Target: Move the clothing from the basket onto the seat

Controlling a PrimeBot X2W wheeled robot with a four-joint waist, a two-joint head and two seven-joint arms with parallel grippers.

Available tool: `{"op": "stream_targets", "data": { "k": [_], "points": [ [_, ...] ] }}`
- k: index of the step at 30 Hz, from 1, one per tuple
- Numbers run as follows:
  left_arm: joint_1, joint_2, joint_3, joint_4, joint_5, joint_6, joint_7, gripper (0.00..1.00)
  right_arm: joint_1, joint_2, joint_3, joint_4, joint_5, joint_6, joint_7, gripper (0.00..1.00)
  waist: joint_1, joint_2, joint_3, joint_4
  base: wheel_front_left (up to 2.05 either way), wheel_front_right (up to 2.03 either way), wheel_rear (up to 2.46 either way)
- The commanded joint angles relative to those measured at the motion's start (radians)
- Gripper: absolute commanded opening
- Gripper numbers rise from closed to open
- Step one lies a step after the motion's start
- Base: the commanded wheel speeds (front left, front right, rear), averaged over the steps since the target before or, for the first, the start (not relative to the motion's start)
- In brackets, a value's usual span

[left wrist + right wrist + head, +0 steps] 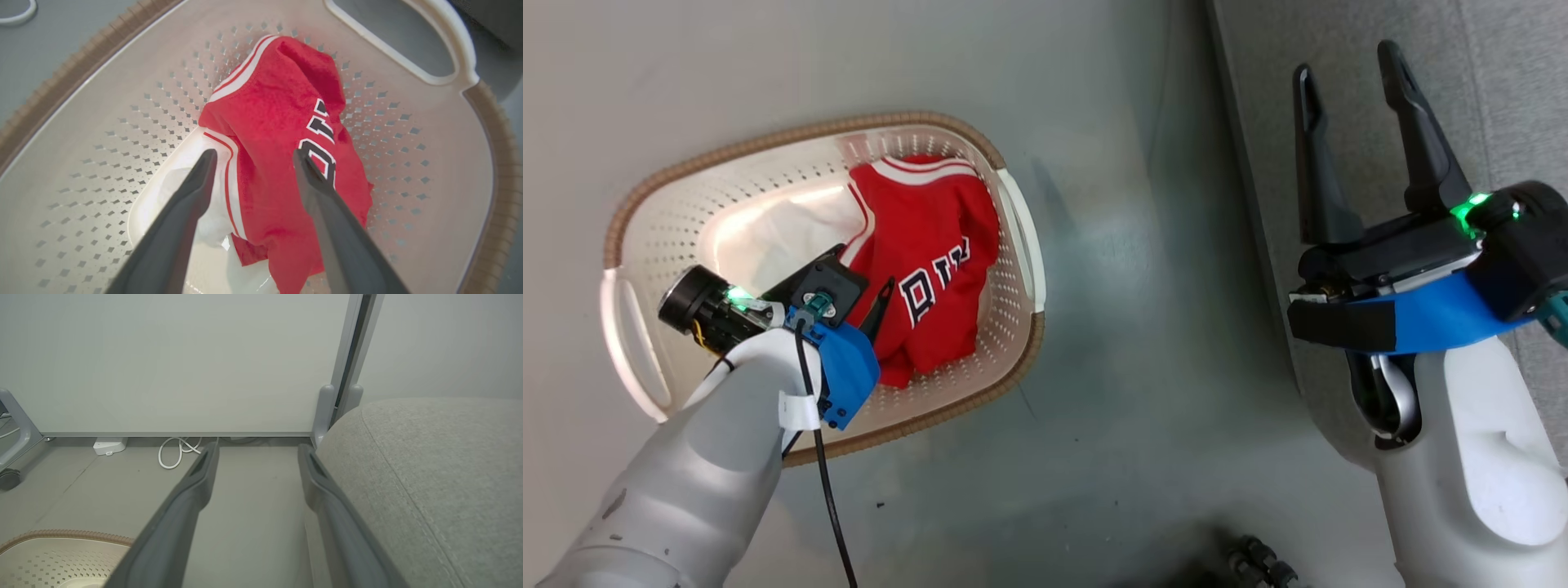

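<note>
Down inside the cream laundry basket (pixel 792 135) with the left gripper (pixel 254 154), spread wide and gripping nothing, one finger over the basket's pale bottom and the other over the lettering of the red jersey (pixel 923 245), perhaps brushing the cloth, hard to judge from here. Crumpled against the basket's end nearest the seat (pixel 1503 82), that jersey, white-striped trim uppermost. Off to the right with the right gripper (pixel 1347 65), likewise wide apart and empty, poised above the grey floor (pixel 1135 327) just beside the seat's edge.
</note>
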Motion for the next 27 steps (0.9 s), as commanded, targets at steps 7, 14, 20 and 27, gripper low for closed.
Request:
{"op": "stream_targets", "data": {
  "k": [7,14,20,27],
  "points": [
    [-0.060,0.018,-0.101,0.026,-0.082,0.000,0.022,1.00,-0.051,0.001,0.006,-0.016,0.000,0.000,-0.004,1.00,-0.0002,0.0001,0.089,-0.016,0.00,0.00,0.00],
    [-0.098,0.034,-0.175,0.043,-0.157,0.000,0.062,1.00,-0.071,0.001,0.003,-0.029,0.003,0.000,-0.004,1.00,-0.0002,0.0001,0.152,-0.026,0.00,0.00,0.00],
    [-0.134,0.044,-0.228,0.056,-0.207,0.000,0.089,1.00,-0.080,0.001,0.000,-0.038,0.008,0.000,-0.004,1.00,-0.0002,0.0001,0.198,-0.035,0.00,0.00,0.00],
    [-0.175,0.043,-0.269,0.080,-0.248,-0.001,0.114,1.00,-0.094,0.001,0.001,-0.048,0.013,0.000,-0.004,1.00,-0.0002,0.0001,0.238,-0.047,0.00,0.00,0.00]
  ]
}}
